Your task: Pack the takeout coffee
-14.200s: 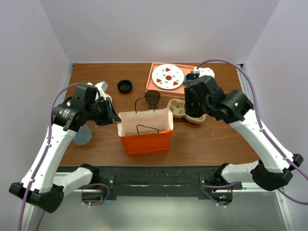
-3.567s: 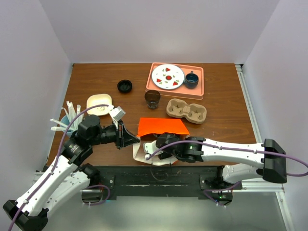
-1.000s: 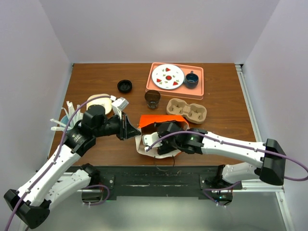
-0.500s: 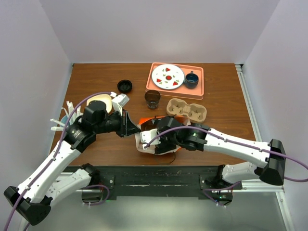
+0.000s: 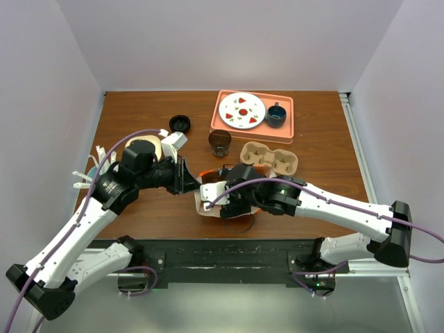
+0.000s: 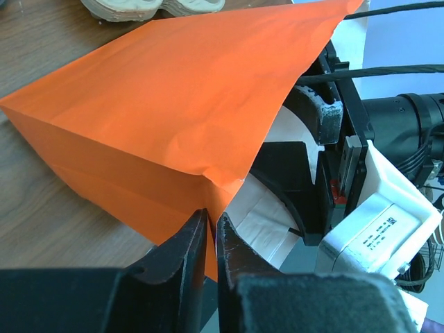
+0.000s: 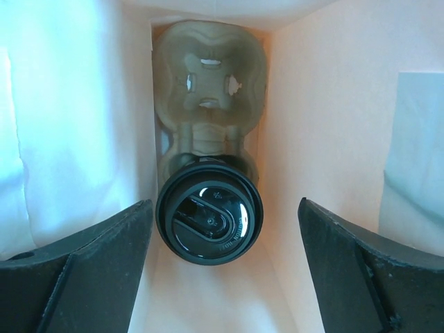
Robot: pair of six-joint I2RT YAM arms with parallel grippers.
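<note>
In bag (image 6: 173,104) on table (image 5: 139,111), coffee (image 7: 209,220) — walls (image 5: 243,41) perhaps lilac.

- My left gripper (image 6: 211,225) has its two dark fingers nearly together, nipping the lower edge of the orange paper bag (image 6: 173,118).
- The bag sits slanted over the wooden table (image 6: 41,69), its mouth turned to the right and its white lining showing there.
- The right arm (image 6: 378,222), black parts and a white labelled housing, reaches into that mouth; I can't see its fingertips.
- A beige pulp cup carrier (image 6: 139,5) peeks in at the top edge, beyond the bag.
</note>
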